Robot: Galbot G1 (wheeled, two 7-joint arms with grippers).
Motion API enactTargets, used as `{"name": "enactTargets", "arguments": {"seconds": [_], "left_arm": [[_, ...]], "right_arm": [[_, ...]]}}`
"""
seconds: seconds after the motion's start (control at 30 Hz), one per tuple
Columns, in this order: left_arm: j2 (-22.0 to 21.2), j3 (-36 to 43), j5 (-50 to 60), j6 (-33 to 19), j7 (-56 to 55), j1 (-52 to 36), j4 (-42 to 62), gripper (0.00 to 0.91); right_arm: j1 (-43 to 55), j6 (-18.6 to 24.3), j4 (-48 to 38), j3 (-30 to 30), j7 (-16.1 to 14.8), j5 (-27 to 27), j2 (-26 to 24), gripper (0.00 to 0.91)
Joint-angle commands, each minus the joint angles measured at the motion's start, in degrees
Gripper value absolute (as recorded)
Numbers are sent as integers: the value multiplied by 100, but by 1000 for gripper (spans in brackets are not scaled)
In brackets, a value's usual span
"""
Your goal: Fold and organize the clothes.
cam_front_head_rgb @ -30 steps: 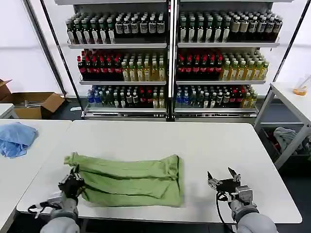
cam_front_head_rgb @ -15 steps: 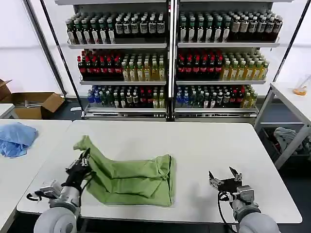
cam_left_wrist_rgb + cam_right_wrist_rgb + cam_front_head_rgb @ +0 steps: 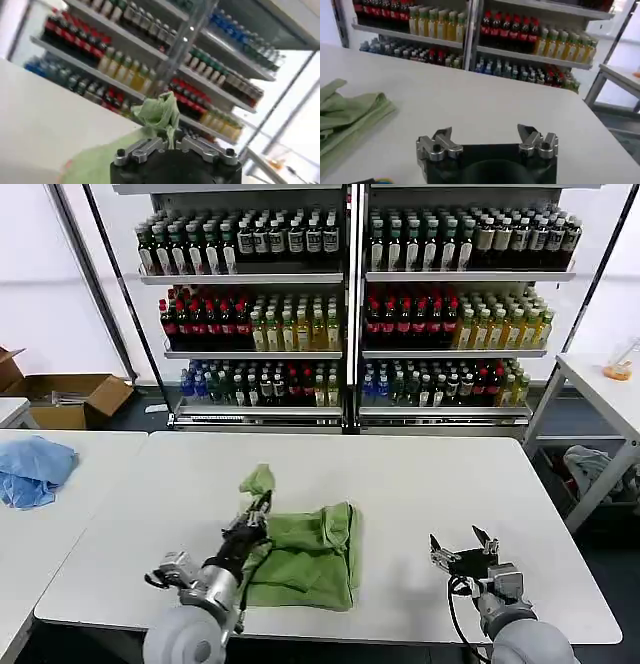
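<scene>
A light blue cloth (image 3: pixel 33 469) lies bunched on the adjoining table at far left, apart from the work.

The left end effector (image 3: pixel 262 506) is over the main table (image 3: pixel 440 484), its jaws closed on a bunched end of the shirt (image 3: pixel 310 554) and holding that end raised above the rest. In the left wrist view the pinched fabric (image 3: pixel 161 114) stands up in a crumpled peak between the jaws.

The shirt is light green and lies partly folded near the front edge of the table, left of centre, with one fold line along its right side.

Handling judgement: the fabric is light, soft and limp. It will sag and crease under its own weight and will not hold a shape unless laid flat. Take hold at an edge or corner, pinching through all layers; a grip mid-panel would gather the cloth into a bunch.

The right end effector (image 3: pixel 462 556) rests low near the front right of the table, jaws spread wide and holding nothing, well apart from the shirt.
</scene>
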Motion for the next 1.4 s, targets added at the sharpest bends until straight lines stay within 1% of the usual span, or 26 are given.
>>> {"name": "enactTargets", "arguments": {"seconds": [0.03,0.13,0.17,0.2,0.27,0.47,0.63,0.77,0.87,0.93,1.07,1.1,1.13,1.23,1.3,1.4], "left_arm": [[-230,1016,344,-20,104,-432,915,20],[-246,1119,546,-18,164,-481,1106,40],[-248,1140,586,-15,191,-497,1148,615],[-247,1180,740,-13,229,-528,1271,907],[-238,1198,1015,-9,313,-551,1347,907],[-157,1265,969,82,476,-356,918,907],[-133,1268,902,45,536,-142,636,907],[-198,857,567,53,503,43,405,907],[-266,372,432,64,489,305,105,907],[-297,-158,322,57,449,480,-135,907],[-220,-873,207,37,396,699,-308,907],[-169,-1008,302,42,356,738,-307,907],[-80,-1138,693,52,310,780,-220,907],[92,-1291,1248,61,96,788,95,907],[145,-1319,1267,69,53,814,232,907],[111,-1188,1301,82,62,894,247,907]], "right_arm": [[26,2,-24,-1,-4,23,2,907],[53,6,-52,-1,-7,38,2,907],[58,8,-59,1,-8,46,3,907],[62,7,-61,0,-8,50,2,907],[68,7,-59,0,-9,59,-2,907],[98,9,-80,-15,-11,73,-23,907],[69,8,-53,-27,-7,61,-11,907],[28,9,-24,-18,-9,51,6,907],[4,14,-14,-6,-15,44,22,907],[-17,17,0,-1,-22,33,42,907],[-18,19,28,-17,-25,21,82,907],[-11,18,32,-24,-26,18,88,907],[-8,18,31,-27,-27,15,89,907],[0,18,24,-39,-28,10,86,907],[1,18,25,-38,-29,9,86,907],[-10,17,38,-35,-28,7,82,907]]}}
